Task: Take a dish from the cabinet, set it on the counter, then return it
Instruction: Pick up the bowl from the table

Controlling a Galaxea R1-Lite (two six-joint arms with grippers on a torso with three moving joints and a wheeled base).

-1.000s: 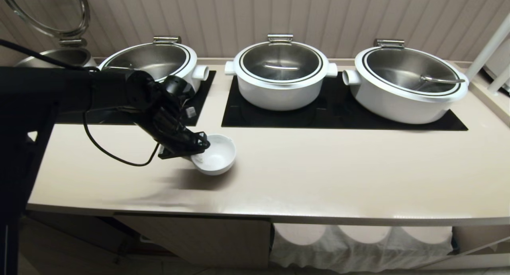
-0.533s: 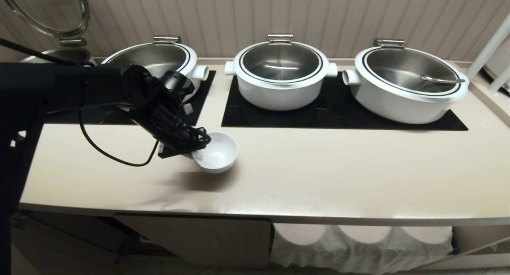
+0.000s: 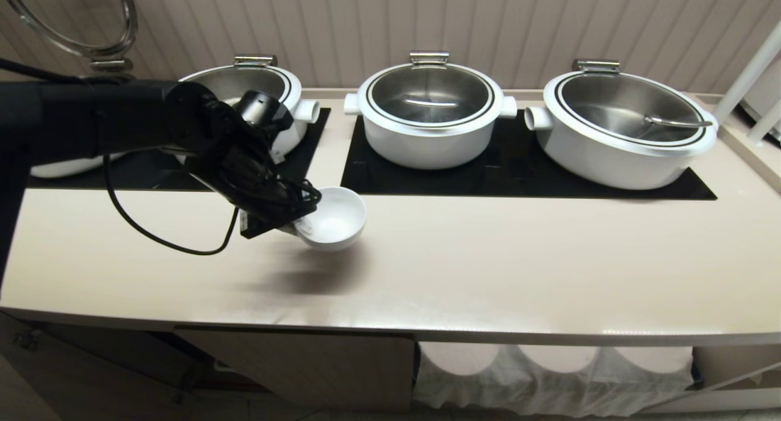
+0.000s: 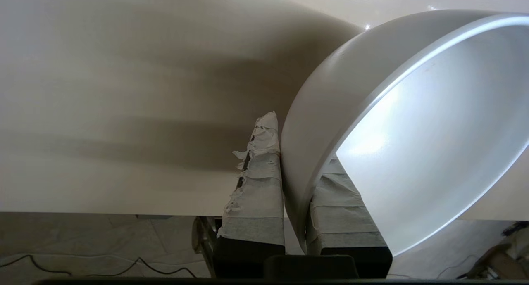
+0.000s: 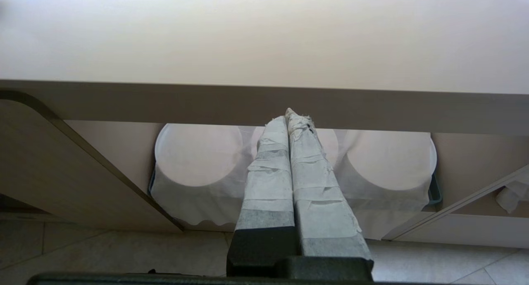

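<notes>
You have the dish point(image 3: 334, 221) in the left gripper point(image 3: 291, 221), clamped on the rim: in the left wrist view one taped finger point(image 4: 258, 186) lies against the outer wall and the other point(image 4: 343, 210) sits inside the dish point(image 4: 413, 132). The dish hangs tilted above the desk point(image 3: 488, 268), in front of the black glass panels, with its shadow on the surface under it; I judge it is not resting there now.

Treat it as stiff, glazed ceramic: light enough for one gripper, but smooth and easy to chip. A grip on the thin rim only is a weak hold, so the dish can swing or slide between the pads when you turn the wrist quickly. Move slowly and keep it away from the nearest white pot point(image 3: 256, 97). The rim is the sensible place to take it, because the body is too wide and round.

The right gripper point(image 5: 291, 124) is pressed together and empty, parked low in front of the cabinet point(image 5: 62, 169).
</notes>
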